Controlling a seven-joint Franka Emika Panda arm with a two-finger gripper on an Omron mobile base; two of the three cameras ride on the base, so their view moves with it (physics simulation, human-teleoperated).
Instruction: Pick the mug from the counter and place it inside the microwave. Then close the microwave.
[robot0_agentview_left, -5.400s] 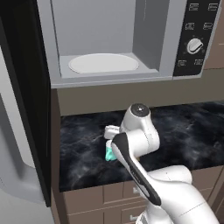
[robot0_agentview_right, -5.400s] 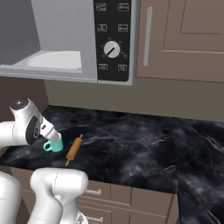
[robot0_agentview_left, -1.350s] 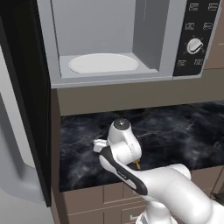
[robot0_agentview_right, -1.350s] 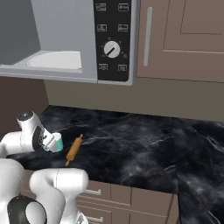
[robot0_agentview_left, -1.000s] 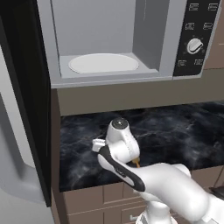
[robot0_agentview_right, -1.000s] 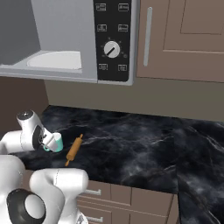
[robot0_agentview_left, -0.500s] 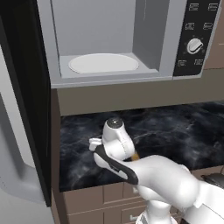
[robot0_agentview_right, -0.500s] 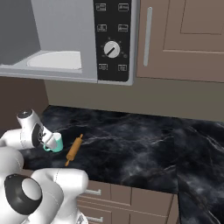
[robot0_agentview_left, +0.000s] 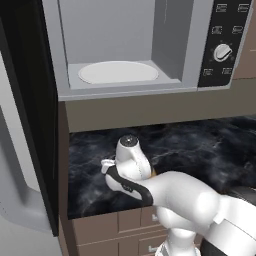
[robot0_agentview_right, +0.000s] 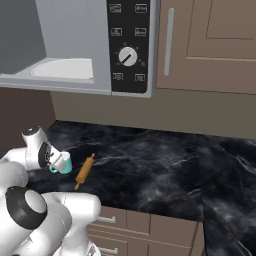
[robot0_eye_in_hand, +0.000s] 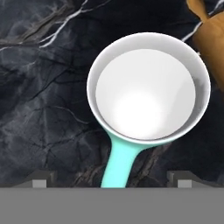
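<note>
You get even, soft, rendered light; a bright glare spot sits inside the mug (robot0_eye_in_hand: 146, 94), everything slightly blurred.

The mug (robot0_agentview_right: 62, 162) stands upright on the counter (robot0_agentview_right: 165, 170), below the open microwave (robot0_agentview_right: 75, 45). The rolling pin (robot0_agentview_right: 84, 171) lies just to its right. The turntable plate (robot0_agentview_left: 118, 72) sits inside the microwave. The gripper (robot0_eye_in_hand: 111, 181) is at the mug's handle, its open fingers on either side.

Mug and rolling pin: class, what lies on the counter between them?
Nothing: in the right base view, bare counter separates mug and rolling pin.
</note>
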